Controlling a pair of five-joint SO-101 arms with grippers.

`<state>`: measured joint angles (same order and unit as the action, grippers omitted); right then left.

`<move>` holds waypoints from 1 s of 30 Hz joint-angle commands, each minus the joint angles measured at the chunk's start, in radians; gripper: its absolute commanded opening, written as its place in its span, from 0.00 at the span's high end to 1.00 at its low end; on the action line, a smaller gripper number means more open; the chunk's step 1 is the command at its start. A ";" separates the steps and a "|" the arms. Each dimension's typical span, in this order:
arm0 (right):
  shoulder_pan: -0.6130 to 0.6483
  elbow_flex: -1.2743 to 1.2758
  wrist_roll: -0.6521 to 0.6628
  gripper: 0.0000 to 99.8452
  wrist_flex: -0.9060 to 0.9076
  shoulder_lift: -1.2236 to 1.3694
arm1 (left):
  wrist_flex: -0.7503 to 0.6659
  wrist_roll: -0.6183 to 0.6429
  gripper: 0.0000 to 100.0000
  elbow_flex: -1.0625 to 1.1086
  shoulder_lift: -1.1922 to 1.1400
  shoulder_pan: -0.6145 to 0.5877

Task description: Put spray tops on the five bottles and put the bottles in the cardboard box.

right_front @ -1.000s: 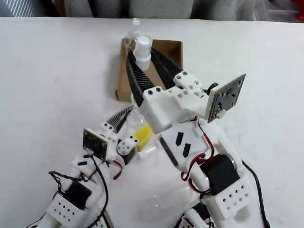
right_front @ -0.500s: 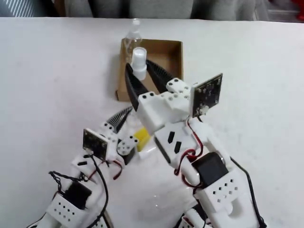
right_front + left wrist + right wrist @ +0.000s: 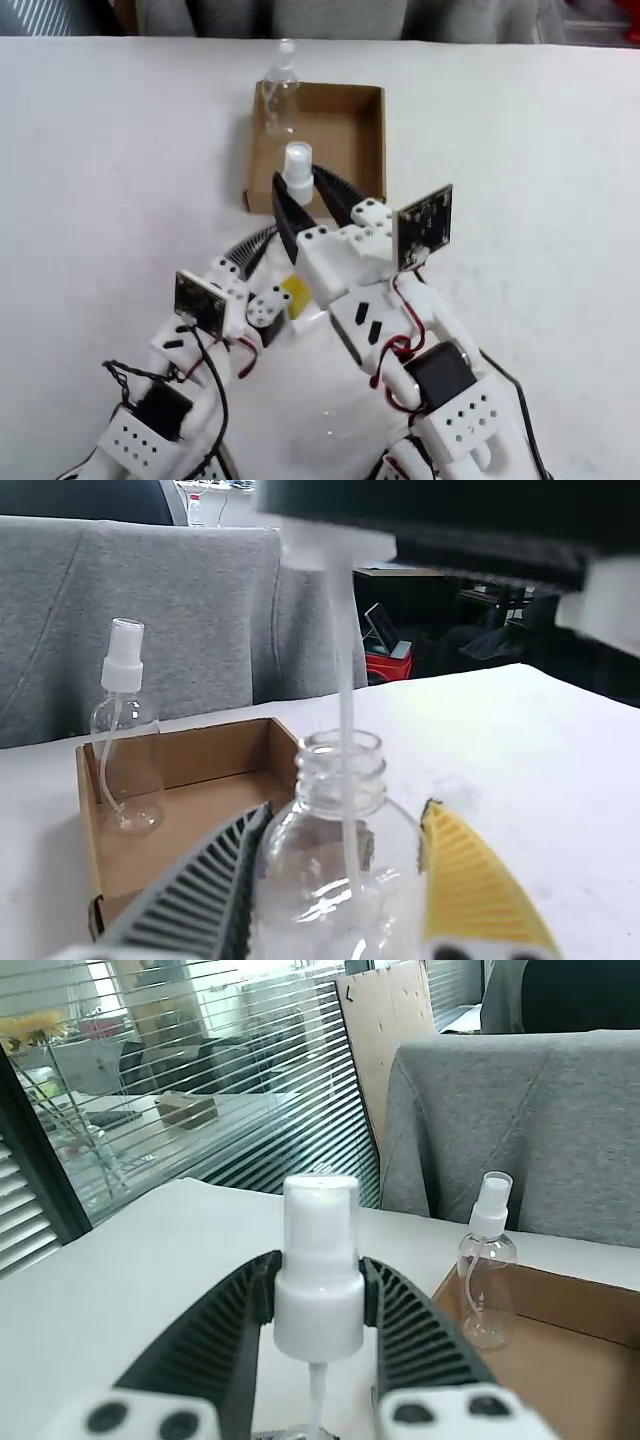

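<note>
At centre of the high view, right gripper (image 3: 300, 182) is clamped on a white spray top (image 3: 298, 160), one black finger on each side of its collar, nozzle cap sticking up above the fingertips. Spray top sits just over the near edge of the cardboard box (image 3: 345, 130). Lower left of centre, left gripper (image 3: 345, 820) is closed on a clear open bottle (image 3: 335, 875): grey ribbed finger (image 3: 215, 880) on one side, yellow finger (image 3: 465, 890) on the other, both against the glass-clear body below the shoulder. Bottle is held upright above the white table (image 3: 520, 120), right under the other claw. Left wrist view: thin dip tube (image 3: 345, 700) hangs from the spray top straight down through the threaded neck into the bottle; collar is well above the neck, not seated. One capped bottle (image 3: 280, 95) stands upright in the box's upper left corner, apart from both grippers. Grey upholstery behind the table's far edge.
</note>
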<state>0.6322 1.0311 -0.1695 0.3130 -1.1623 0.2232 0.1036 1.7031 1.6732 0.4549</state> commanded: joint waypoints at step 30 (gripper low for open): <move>0.084 0.124 -0.009 0.98 0.142 -0.163 | 0.002 0.000 0.87 -0.005 0.024 0.005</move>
<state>0.6981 1.1600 -0.1695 0.4419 -1.3142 0.2248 0.1036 1.7031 1.6763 0.4580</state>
